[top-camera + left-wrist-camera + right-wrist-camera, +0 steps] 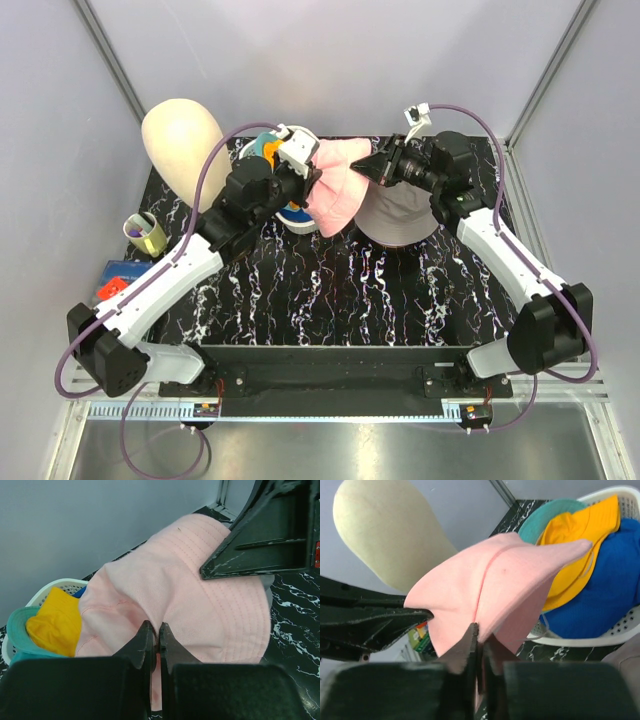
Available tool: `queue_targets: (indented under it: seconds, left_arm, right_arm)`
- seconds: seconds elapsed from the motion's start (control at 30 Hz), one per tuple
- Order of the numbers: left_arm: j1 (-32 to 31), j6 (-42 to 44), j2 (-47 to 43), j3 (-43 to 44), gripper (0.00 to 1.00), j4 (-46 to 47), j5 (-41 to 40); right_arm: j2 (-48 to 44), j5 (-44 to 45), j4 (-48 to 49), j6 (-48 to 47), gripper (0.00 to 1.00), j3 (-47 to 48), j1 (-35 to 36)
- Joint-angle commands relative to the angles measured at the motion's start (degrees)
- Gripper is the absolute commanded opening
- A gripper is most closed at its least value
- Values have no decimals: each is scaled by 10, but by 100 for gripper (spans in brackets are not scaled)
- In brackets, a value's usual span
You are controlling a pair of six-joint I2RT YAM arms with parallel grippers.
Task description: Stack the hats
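The pink hat hangs in the air between both grippers, above the table's back middle. My left gripper is shut on its left edge, seen close up pinching pink fabric. My right gripper is shut on the opposite edge, with the hat draped over it. The grey hat lies flat below the right gripper. The orange-yellow hat, teal hat and royal-blue hat sit in the white basket. The black cap is out of view.
A cream mannequin head stands at the back left. A cup and a blue box sit at the left edge. The basket is mostly hidden under my left arm.
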Motion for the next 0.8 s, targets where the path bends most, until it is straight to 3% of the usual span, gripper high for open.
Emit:
queue_targets:
  seconds: [0.0,0.2,0.67,0.7,0.77]
  left_arm:
    - [-8,16,-9,11,0,43,3]
    - [-36,39,50,65,0,58,3]
    - [-96,74,253,249,0,64,-38]
    - [-98,67,256,253,3,66,-37]
    - [-99,59,255,254,18,70,-36]
  right_arm:
    - [-20,48,-17,-29,0,22,4]
    - [-70,138,-48,-61,0,-18,-17]
    - [-104,118,-52,-47,0,-136,-212]
    - [-102,117,-50,-45,0,-138,-220]
    - [-98,115,-49,-43,0,-143,-235]
